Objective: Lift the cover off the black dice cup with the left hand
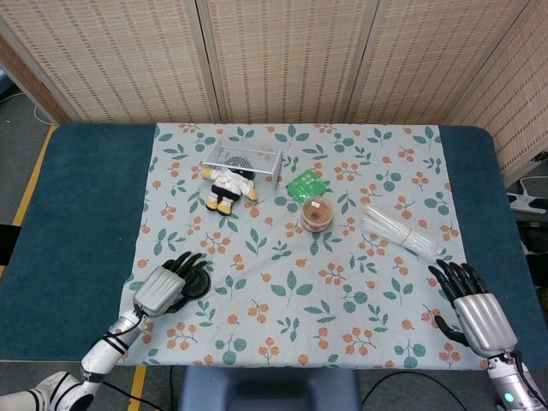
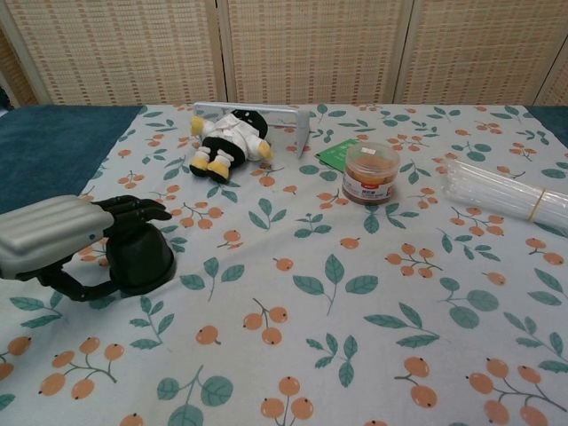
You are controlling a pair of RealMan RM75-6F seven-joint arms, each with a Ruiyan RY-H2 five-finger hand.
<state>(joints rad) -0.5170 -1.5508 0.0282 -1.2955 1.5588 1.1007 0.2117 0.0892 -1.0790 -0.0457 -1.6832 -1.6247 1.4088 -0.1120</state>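
Observation:
The black dice cup (image 1: 197,283) (image 2: 144,258) stands upright on the floral cloth at the near left. My left hand (image 1: 164,285) (image 2: 62,232) is right beside it: the fingers (image 2: 133,209) stretch out straight over its top and the thumb curves low around its left side. No grip on the cup shows. Whether its cover is separate I cannot tell. My right hand (image 1: 469,306) lies at the near right edge of the table, fingers apart and holding nothing; it appears only in the head view.
A plush penguin (image 1: 229,184) (image 2: 227,138) lies against a metal mesh tray (image 1: 242,159) at the back. A green packet (image 1: 306,183), a clear-lidded jar (image 1: 318,213) (image 2: 371,172) and a bundle of clear straws (image 1: 401,231) (image 2: 506,193) lie toward the right.

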